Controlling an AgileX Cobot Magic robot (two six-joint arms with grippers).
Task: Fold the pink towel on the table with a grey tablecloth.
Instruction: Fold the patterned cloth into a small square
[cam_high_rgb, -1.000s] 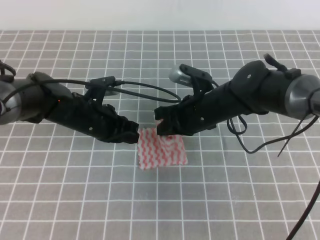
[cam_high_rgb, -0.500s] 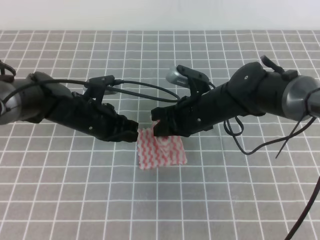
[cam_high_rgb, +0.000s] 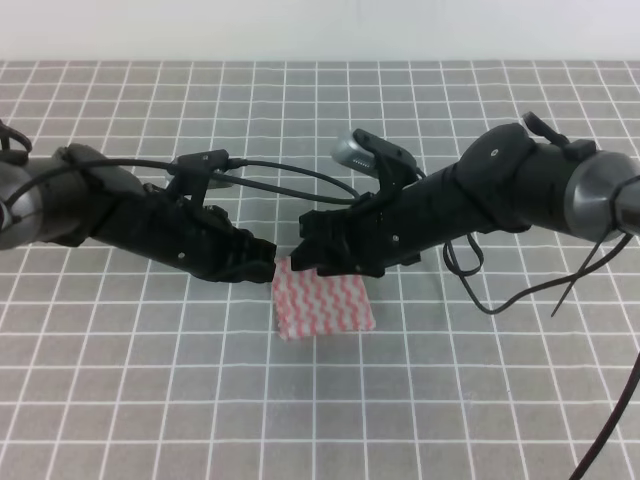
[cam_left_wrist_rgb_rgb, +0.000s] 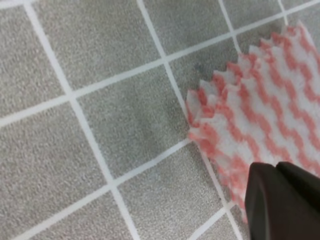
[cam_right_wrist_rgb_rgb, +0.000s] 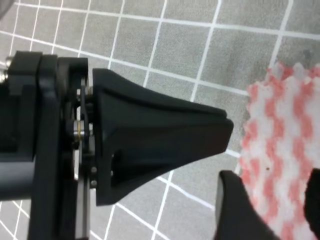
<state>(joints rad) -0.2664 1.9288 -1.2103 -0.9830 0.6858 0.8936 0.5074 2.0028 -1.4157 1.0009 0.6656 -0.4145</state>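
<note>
Pink towel (cam_high_rgb: 323, 305) first, because both end effectors are right on top of it, just below the middle of the high view. The left end effector (cam_high_rgb: 262, 268) sits low at the cloth's upper-left corner; its wrist view shows one dark fingertip over the towel's lower right edge, and whether it is open or closed on anything cannot be told. The right end effector (cam_high_rgb: 308, 254) hangs just above the towel's top edge, nearly nose to nose with the left; its wrist view shows two dark fingers (cam_right_wrist_rgb_rgb: 240, 210) at the bottom and right edge of the frame over the striped cloth, and the gap between the fingers is in sight, so it is open.

What has changed: half a second ago a raised pink flap stood under the right end effector, and now the towel lies flat as a compact, tidy rectangle, while the right arm has slid a little leftward along the top edge. That reads as a fold just laid down, with release likely the step in hand.

Around it spreads the grey surface (cam_high_rgb: 120, 380) with its white grid. No brands, labels or writing can be read.
</note>
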